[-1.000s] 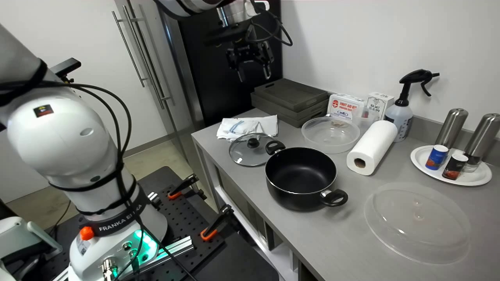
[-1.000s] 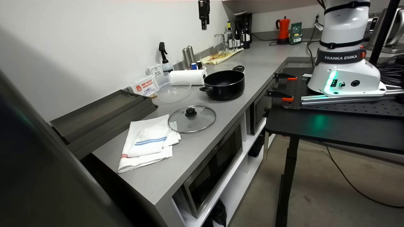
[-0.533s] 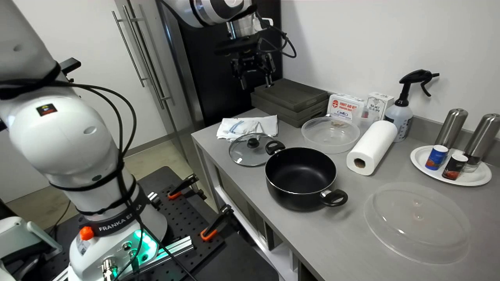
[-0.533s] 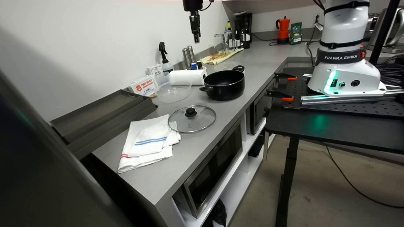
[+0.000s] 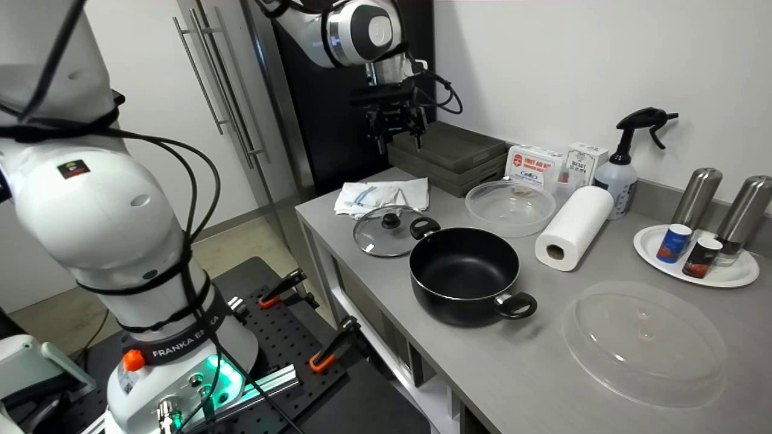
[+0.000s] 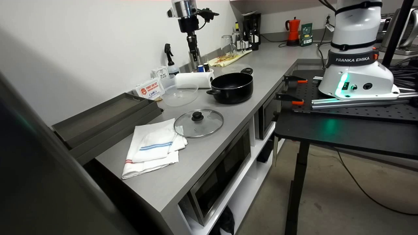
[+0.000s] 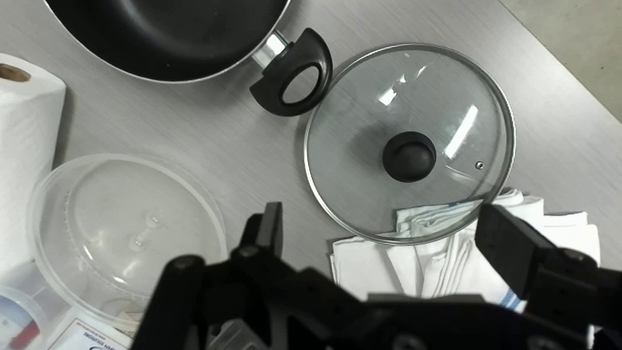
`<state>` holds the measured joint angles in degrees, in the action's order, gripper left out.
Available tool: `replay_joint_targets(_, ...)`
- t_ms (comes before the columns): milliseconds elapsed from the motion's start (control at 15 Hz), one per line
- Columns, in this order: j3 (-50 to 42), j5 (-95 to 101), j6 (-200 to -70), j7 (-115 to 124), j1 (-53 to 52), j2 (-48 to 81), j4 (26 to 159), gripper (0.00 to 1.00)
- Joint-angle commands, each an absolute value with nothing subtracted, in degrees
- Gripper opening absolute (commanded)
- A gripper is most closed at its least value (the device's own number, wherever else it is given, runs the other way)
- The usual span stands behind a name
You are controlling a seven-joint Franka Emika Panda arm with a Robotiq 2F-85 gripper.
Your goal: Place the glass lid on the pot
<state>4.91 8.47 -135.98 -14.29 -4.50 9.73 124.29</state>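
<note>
The glass lid (image 5: pixel 380 240) lies knob up on the counter, its edge over a folded towel, in both exterior views (image 6: pixel 209 125). Its dark knob is near the middle of the wrist view (image 7: pixel 409 156). The black pot (image 5: pixel 464 271) stands beside it, uncovered, in both exterior views (image 6: pixel 232 93); part of it shows at the top left of the wrist view (image 7: pixel 184 43). One pot handle overlaps the lid's rim in the wrist view. My gripper (image 5: pixel 400 144) is open and empty, well above the counter; it also shows in an exterior view (image 6: pixel 195 58) and the wrist view (image 7: pixel 381 209).
The white towel (image 6: pixel 153 147) lies under the lid's edge. Grey trays (image 5: pixel 449 147), a clear plastic container (image 5: pixel 509 208), a paper roll (image 5: pixel 576 226), a spray bottle (image 5: pixel 615 181) and a white plate with jars (image 5: pixel 733 278) line the wall side. A larger clear disc (image 5: pixel 645 349) lies beyond the pot.
My gripper has come down and, in an exterior view, shifted slightly left. It has stayed open. The lid and the pot have not moved.
</note>
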Motion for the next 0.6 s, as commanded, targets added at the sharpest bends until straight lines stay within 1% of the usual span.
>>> replay_joint_targets(0,5.4,8.36,-137.51,-16.24,-4.37,17.01,118.42,1.0)
replay_joint_targets(533,5.92,8.68,-138.21,-17.73,-4.27,28.8,109.17,1.0)
